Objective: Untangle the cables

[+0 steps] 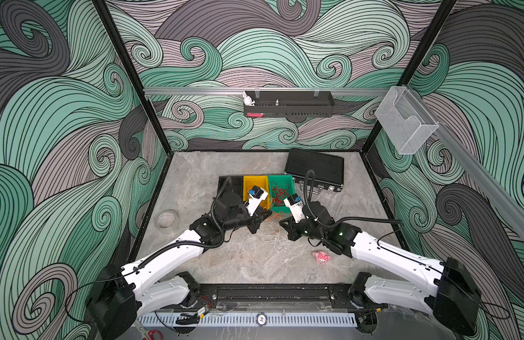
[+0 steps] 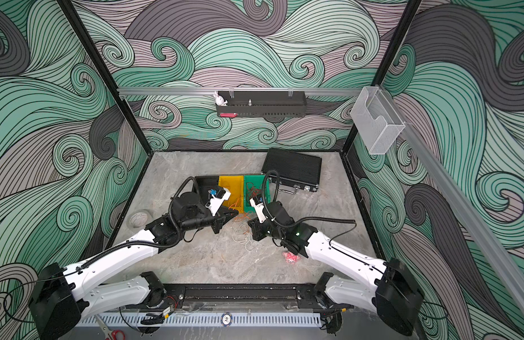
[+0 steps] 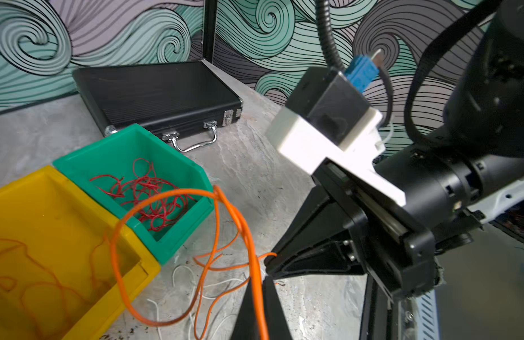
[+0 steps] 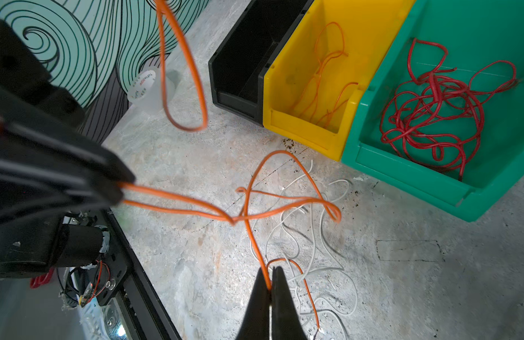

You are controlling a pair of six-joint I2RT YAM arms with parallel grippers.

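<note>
At far left, a tape roll (image 4: 149, 88), print on its core too blurred to read. Next, left gripper (image 4: 121, 191), clamped fully closed on two strands of orange cable (image 4: 178, 203). Stretched from there rightwards to right gripper (image 4: 271, 281), likewise pinched closed on it. Underneath, loose white cables (image 4: 313, 235) on the table (image 4: 431, 279). Further right, red cables (image 4: 431, 117) heaped inside green bin (image 4: 417, 176).

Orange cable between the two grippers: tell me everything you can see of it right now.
The orange cable is a thin, glossy, plastic-looking wire. The left gripper is shut on a doubled stretch; the right gripper pinches a single strand. Between them it hangs raised, crossing itself in a loose tangle above white cables on the table. Another loop hangs free beyond the left gripper.
</note>
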